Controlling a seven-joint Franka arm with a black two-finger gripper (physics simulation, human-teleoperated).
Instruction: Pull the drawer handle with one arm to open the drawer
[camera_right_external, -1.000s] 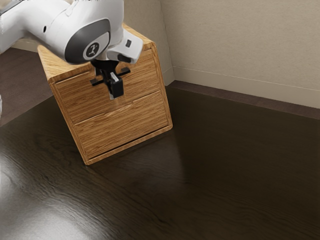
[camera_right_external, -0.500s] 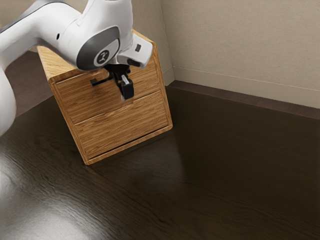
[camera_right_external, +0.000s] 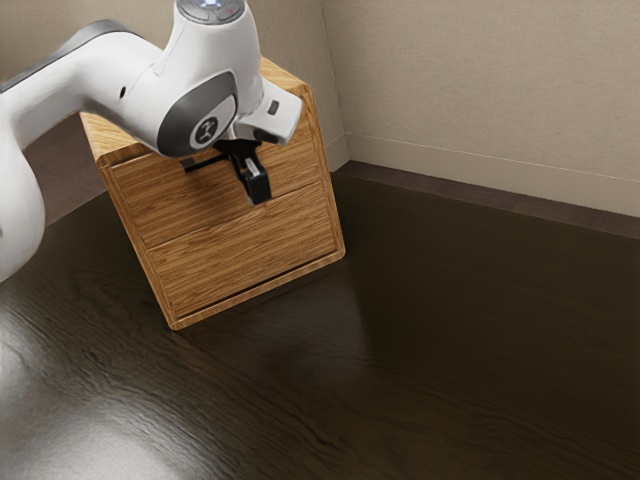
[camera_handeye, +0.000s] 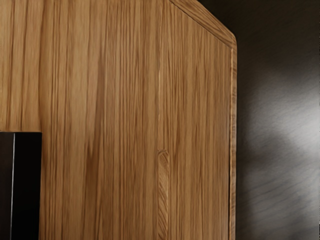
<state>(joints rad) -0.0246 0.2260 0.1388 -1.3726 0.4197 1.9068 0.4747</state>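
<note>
Plain home-like room, beige wall (camera_right_external: 480, 70), pale baseboard (camera_right_external: 500, 172), dark wood floor (camera_right_external: 450, 350), oak cabinet (camera_right_external: 245, 245)

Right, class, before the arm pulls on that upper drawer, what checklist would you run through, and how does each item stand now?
1. Tool level with the upper drawer: ok.
2. Tool centred on the black handle: cannot tell, the handle is partly hidden behind it.
3. Tool gripping the handle: cannot tell.
4. Upper drawer opened: not ok, it sits flush in the cabinet.
5. Lower drawer shut: ok.
</note>
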